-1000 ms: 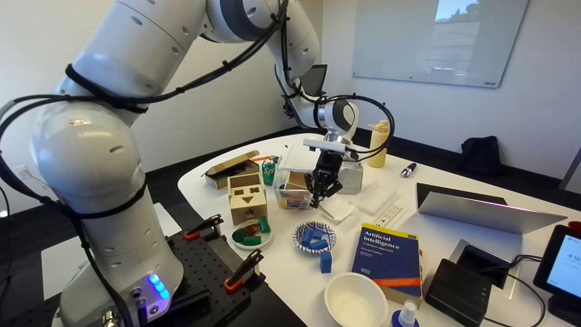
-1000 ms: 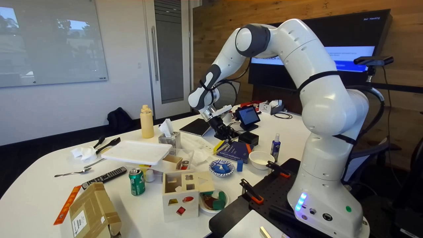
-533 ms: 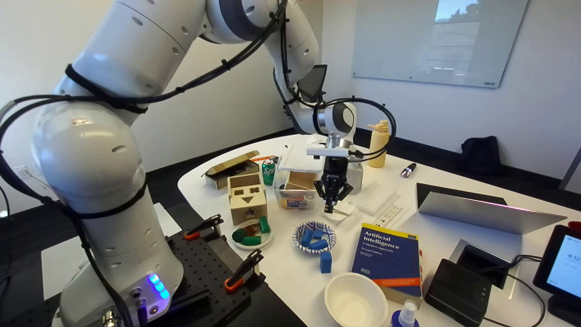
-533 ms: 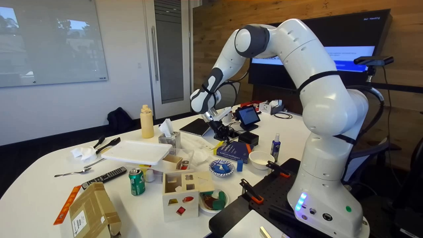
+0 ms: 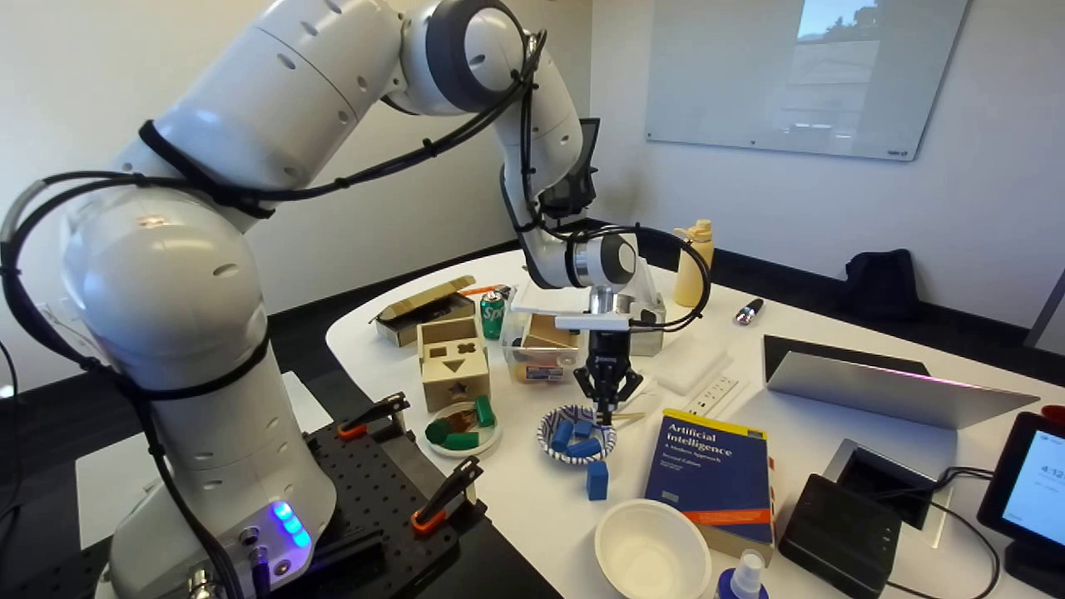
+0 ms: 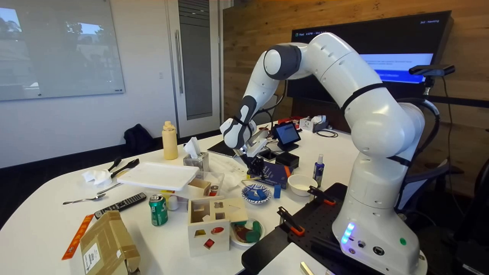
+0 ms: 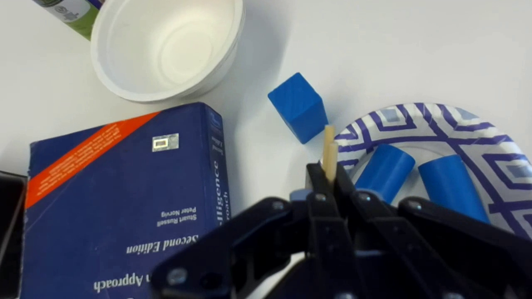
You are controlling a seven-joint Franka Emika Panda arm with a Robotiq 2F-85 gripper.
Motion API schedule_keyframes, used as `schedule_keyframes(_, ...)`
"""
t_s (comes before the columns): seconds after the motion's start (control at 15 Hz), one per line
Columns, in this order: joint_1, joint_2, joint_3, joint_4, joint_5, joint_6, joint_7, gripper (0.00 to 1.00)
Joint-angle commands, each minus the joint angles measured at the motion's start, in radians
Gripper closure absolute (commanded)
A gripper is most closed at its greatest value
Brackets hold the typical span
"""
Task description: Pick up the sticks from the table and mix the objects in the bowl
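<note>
My gripper (image 5: 606,414) is shut on thin wooden sticks (image 5: 630,416), held above the table (image 5: 541,495). In the wrist view the gripper (image 7: 328,176) pinches the sticks (image 7: 329,149), and their ends stick out past the fingertips. The shallow blue-and-white patterned bowl (image 5: 546,431) holds several blue blocks (image 5: 584,448). The gripper is above the bowl's edge; in the wrist view the bowl (image 7: 426,120) lies to the right of the fingertips. A loose blue block (image 5: 597,481) stands beside the bowl. In an exterior view the gripper (image 6: 261,176) is behind the bowl (image 6: 256,201).
A thick blue book (image 5: 707,470) and a plain white bowl (image 5: 653,549) lie near the patterned bowl. A plate with green blocks (image 5: 463,442), a wooden shape box (image 5: 453,374) and a clear plastic box (image 5: 545,373) stand on the other side. A spray bottle (image 6: 318,170) stands by the white bowl.
The gripper has turned a little, still tilted, then come down towards the patterned bowl with the sticks in it. The bowl and blocks have not moved.
</note>
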Motion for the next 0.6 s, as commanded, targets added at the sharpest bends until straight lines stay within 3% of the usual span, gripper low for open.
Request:
schedule_keyframes(0.0,0.035,0.022,-0.03,0.001,-0.011,0.036,0.034,0.98)
schedule_keyframes(0.53,0.069,0.056,-0.028,-0.002,-0.008,0.034,0.064,0.98)
